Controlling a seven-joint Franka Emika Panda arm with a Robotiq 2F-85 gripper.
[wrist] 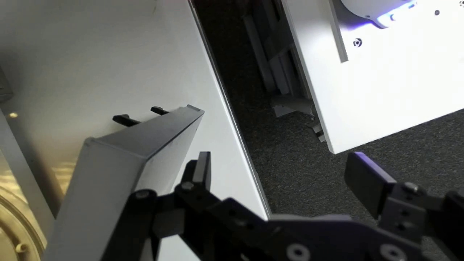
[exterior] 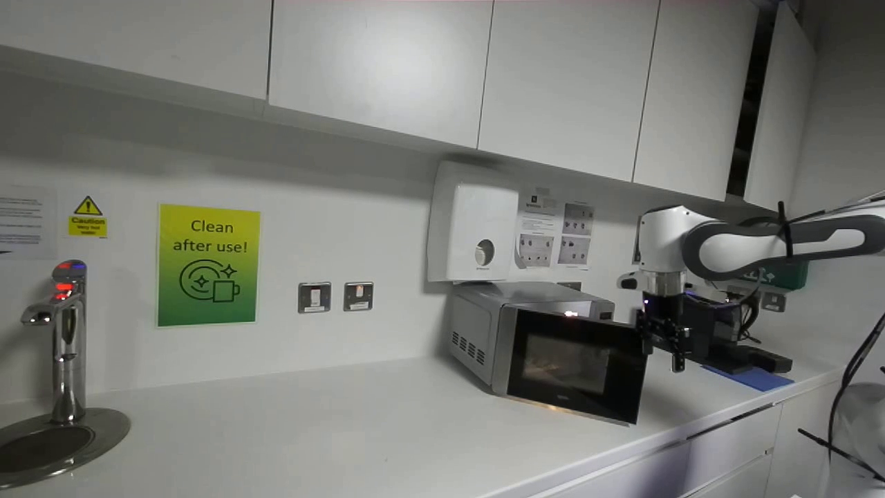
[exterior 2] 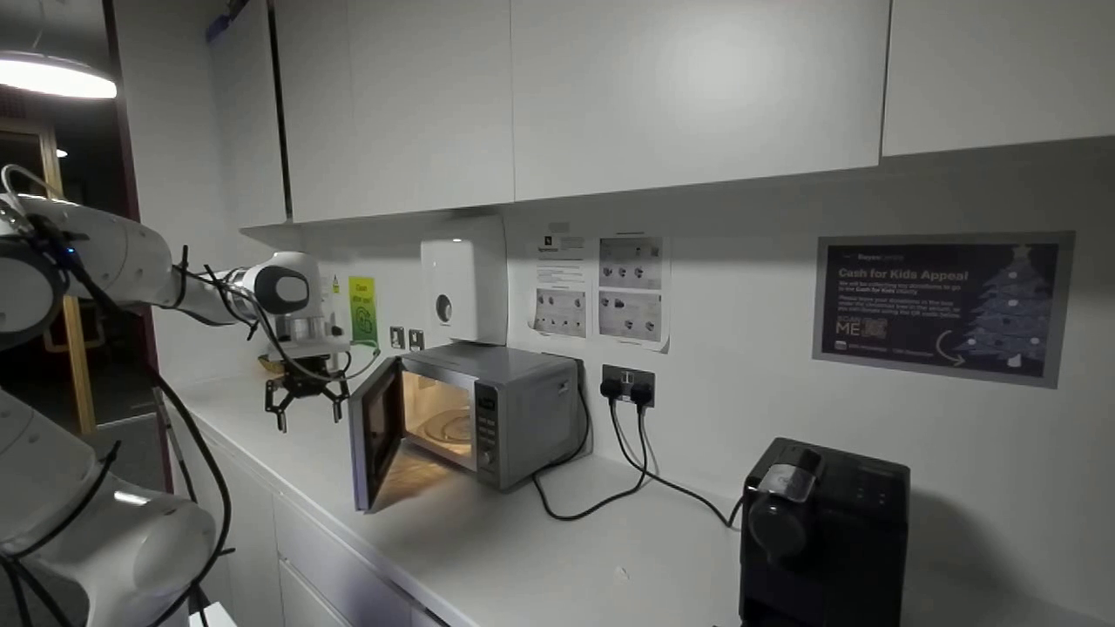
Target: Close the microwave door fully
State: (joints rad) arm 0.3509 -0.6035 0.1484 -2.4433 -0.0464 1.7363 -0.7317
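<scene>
The microwave door [exterior 2: 381, 431] is standing well open over the white table [exterior: 332, 429], angling out from the microwave [exterior 2: 536, 409], whose interior is glowing yellow. We are judging the door to be light on its hinges, rigid, and slick across the dark glass, which we are treating as the fragile part. Rather than gripping it, we are favouring a push on the outer face near the free edge, well away from the hinged side. Two small dark hooks [wrist: 125, 120] are jutting from its inner side, so we are expecting a firmer nudge at the end to latch it.

The fingers [wrist: 366, 183] are standing wide apart, clasping nothing, and hanging to the outer side of the door near the upper corner of its free edge; we are not seeing clearly enough to tell whether they are touching it.

On the door's lower front we are spotting a small mark [exterior: 562, 398], too tiny to read. Above the microwave a white dispenser [exterior: 473, 221] is hanging, and beside it printed notices [exterior: 539, 225] are carrying text we are unable to make out. Farther along, a yellow-green poster [exterior: 209, 263] is saying "Clean after use!", and a sticker [exterior: 88, 218] above the tap [exterior: 69, 380] is warning "Caution". In an exterior view a dark poster [exterior 2: 941, 305] is announcing "Cash for Kids Appeal" up behind a black coffee machine [exterior 2: 823, 531].
</scene>
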